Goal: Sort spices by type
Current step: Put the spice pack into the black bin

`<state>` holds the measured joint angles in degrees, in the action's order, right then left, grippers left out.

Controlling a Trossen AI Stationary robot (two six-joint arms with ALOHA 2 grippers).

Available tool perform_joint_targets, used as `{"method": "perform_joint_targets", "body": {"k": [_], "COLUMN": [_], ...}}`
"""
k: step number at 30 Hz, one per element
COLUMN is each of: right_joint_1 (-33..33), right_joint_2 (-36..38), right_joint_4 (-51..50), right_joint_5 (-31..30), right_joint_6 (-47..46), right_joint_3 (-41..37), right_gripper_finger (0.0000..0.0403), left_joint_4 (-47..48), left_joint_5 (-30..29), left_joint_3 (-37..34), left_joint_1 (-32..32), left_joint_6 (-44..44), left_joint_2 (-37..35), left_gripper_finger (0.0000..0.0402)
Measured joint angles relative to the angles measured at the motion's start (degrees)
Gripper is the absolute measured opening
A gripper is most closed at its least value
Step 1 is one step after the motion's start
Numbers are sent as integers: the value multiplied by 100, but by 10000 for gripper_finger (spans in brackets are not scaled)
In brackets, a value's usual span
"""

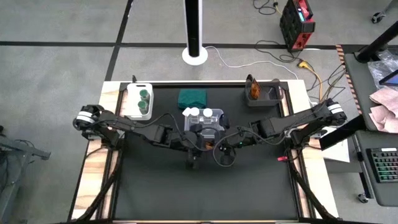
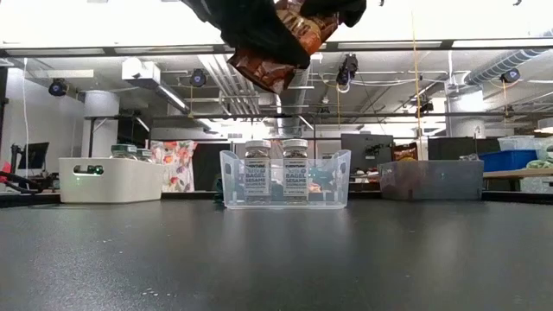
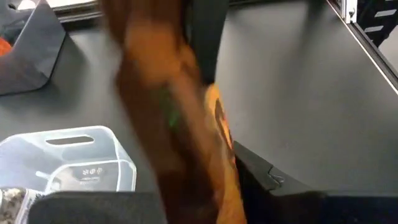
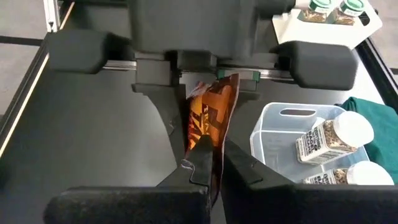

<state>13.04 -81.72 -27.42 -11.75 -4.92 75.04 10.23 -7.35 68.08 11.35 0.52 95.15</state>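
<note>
A black surface (image 1: 205,193) fills the frame of the rig, bare on its near half. Just short of its centre the left hand (image 1: 194,151) and the right hand (image 1: 214,148) meet above the mat, both closed on one orange-red packet (image 4: 208,121), which hangs upright between them, off the surface; in the right wrist view the right hand's fingers (image 4: 200,158) pinch its lower edge while the left hand grips it from the opposite side. Just beyond the hands, towards 12 o'clock, stands a clear plastic bin (image 1: 204,122) holding clear jars with white lids (image 1: 199,114). Farther back, at 12 o'clock, a dark green folded cloth lies flat. At 10 o'clock a white tray (image 1: 137,101) carries two green-lidded jars (image 1: 144,99). At 2 o'clock a grey bin (image 1: 265,96) holds a second orange-red packet (image 1: 252,89), standing on edge.
</note>
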Motion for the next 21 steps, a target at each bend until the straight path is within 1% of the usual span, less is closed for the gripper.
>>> {"method": "perform_joint_targets", "body": {"k": [4, 6, 10, 15, 17, 21], "right_joint_1": [8, 7, 7, 7, 7, 10], "right_joint_2": [9, 68, 112, 111, 132, 104], "right_joint_4": [-49, -5, -225, -357, -605, -796], "right_joint_5": [-16, -94, -234, -178, -139, 116], "right_joint_6": [3, 7, 4, -138, -238, -267], "right_joint_3": [116, 207, 338, 405, 436, 423], "right_gripper_finger": [8, 7, 7, 8, 8, 17], "left_joint_4": [-123, 160, 151, 61, 29, 31], "left_joint_5": [8, 88, 92, -136, -226, -243], "left_joint_3": [-192, -316, -416, -462, -452, -445], "left_joint_1": [0, 13, 43, 59, 69, 70], "left_joint_6": [227, 317, 437, 454, 452, 452], "left_joint_2": [-15, 14, 14, 29, -12, -36], "left_gripper_finger": [37, 37, 37, 37, 37, 37]}}
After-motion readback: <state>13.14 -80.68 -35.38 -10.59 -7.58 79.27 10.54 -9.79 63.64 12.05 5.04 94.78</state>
